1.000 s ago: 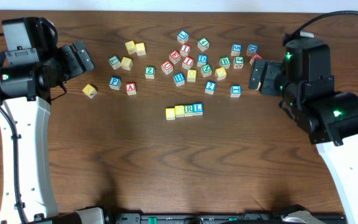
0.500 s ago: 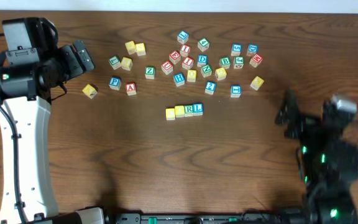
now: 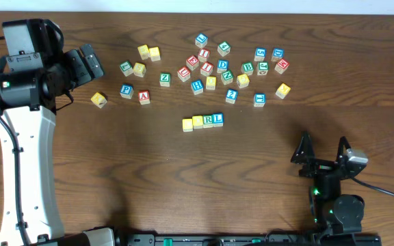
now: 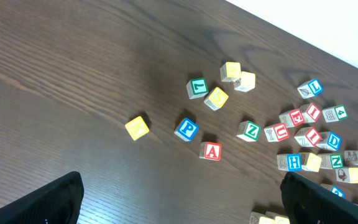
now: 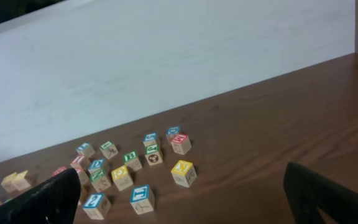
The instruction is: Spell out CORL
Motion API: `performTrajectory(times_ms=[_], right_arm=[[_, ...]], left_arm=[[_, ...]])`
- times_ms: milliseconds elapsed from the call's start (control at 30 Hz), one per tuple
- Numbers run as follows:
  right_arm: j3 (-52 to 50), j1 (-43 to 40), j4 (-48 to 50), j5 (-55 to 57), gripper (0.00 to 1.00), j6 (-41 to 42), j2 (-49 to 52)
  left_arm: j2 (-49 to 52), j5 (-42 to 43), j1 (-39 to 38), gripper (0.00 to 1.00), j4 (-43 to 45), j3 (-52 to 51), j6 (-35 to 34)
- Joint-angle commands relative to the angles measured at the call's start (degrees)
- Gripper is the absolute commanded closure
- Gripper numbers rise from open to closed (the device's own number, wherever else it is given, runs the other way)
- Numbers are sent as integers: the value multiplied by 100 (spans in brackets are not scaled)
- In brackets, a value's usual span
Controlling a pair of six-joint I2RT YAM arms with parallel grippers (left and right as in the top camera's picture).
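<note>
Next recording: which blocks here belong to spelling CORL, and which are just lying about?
Job (the row of four): outer yellow-faced wooden cube, inner yellow-faced wooden cube, white-faced green R cube, white-faced blue L cube.

Lying about: red A wooden cube, blue P wooden cube, lone yellow wooden cube near the left arm, scattered cluster of lettered cubes behind the row.

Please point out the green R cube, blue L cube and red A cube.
green R cube (image 3: pixel 208 120), overhead, top face.
blue L cube (image 3: pixel 217 119), overhead, top face.
red A cube (image 4: pixel 211 151), left wrist view, lettered face.
</note>
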Motion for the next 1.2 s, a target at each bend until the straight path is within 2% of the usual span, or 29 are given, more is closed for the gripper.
performTrajectory(times_ms=[0, 167, 933, 1067, 1167], right_arm=[[-223, -15, -79, -39, 1, -61, -295], [-223, -13, -525, -317, 1, -243, -297], [-221, -13, -507, -358, 1, -280, -293], [-221, -13, -507, -358, 1, -280, -293], [-221, -13, -507, -358, 1, -280, -293]], left_arm=[[17, -31, 15, 0, 0, 39, 9], [17, -31, 15, 0, 0, 39, 9], [0, -164, 42, 0, -90, 39, 57], [-518, -289, 44, 0, -85, -317, 216], [-1233, -286, -59, 0, 529, -1078, 481]])
